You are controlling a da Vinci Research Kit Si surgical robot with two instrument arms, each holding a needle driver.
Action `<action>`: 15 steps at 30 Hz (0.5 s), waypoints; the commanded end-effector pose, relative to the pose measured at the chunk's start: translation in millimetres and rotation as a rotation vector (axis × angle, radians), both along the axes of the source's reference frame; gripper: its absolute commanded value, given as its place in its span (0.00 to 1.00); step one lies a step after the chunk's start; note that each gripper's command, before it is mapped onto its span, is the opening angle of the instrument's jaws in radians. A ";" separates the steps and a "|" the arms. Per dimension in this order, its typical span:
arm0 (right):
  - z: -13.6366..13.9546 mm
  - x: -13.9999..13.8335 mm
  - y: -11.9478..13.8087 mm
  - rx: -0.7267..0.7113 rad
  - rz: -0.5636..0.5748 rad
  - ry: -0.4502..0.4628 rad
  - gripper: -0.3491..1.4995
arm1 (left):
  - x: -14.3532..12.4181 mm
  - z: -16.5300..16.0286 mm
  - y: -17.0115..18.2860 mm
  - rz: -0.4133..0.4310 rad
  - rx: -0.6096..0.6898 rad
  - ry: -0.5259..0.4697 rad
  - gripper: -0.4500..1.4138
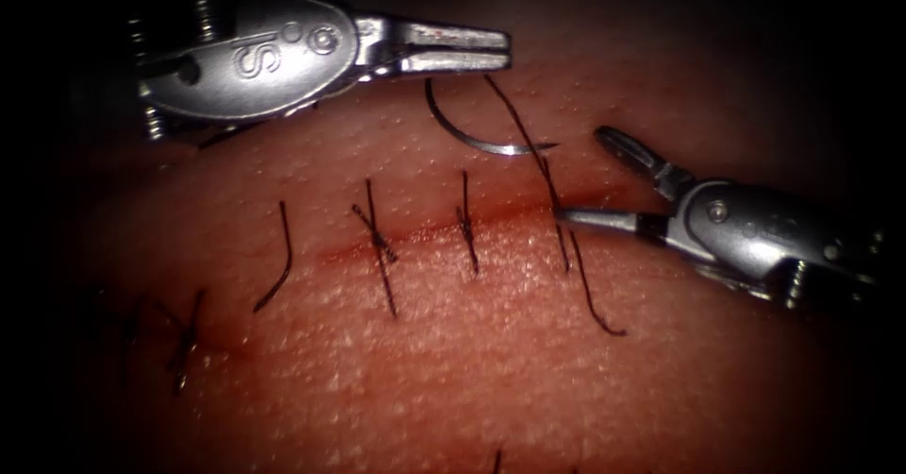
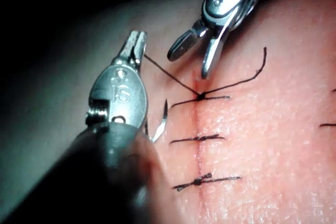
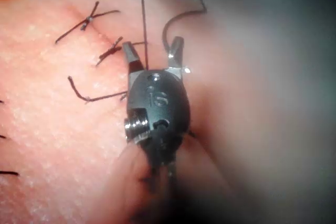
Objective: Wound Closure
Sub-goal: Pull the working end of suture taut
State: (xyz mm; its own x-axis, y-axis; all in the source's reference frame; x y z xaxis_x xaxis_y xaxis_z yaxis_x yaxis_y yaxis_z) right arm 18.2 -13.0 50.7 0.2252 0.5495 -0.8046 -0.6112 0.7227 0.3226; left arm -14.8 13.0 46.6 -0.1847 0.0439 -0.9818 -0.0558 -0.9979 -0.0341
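My left tool [image 1: 508, 49] hangs over the far side of the tissue [image 1: 528, 370], its jaws shut on the thread [image 1: 519, 125]. The thread runs taut from there down to the newest stitch [image 1: 562, 240] at the right end of the cut [image 1: 425, 233]. The curved needle [image 1: 477, 142] lies free just under the left jaws, outside the tissue and held by neither tool. My right tool [image 1: 578, 174] comes in from the right, open and empty, its jaws just right of the taut thread [image 3: 143, 35] above the stitch. Up close I see the left tool [image 2: 139, 36], the knot [image 2: 201, 96] and the right tool [image 2: 188, 65].
Two finished stitches [image 1: 377, 243] [image 1: 466, 224] cross the cut left of the new one, and another [image 1: 184, 337] sits at the far left. A loose cut thread end [image 1: 278, 262] lies between them. The new stitch's tail [image 1: 595, 304] trails toward the near side.
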 end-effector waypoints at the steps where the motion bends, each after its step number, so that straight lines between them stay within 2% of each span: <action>1: 0.8 1.4 0.4 -0.004 0.000 -0.001 0.64 | -0.5 0.2 0.5 0.002 -0.008 -0.002 0.00; 9: 2.6 3.5 0.3 -0.031 -0.013 -0.042 0.70 | -1.0 -0.4 0.3 0.002 -0.014 -0.004 0.00; 15: 3.8 5.3 -0.1 -0.064 -0.039 -0.085 0.69 | -1.0 -0.3 0.4 0.002 -0.015 -0.005 0.00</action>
State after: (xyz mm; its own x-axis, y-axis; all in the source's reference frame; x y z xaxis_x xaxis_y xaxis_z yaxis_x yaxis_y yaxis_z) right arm 22.6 -13.6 54.1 0.3201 0.4908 -0.8104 -0.6053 0.7640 0.2236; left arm -15.4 12.8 45.8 -0.1809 0.0318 -0.9830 -0.0535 -0.9983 -0.0224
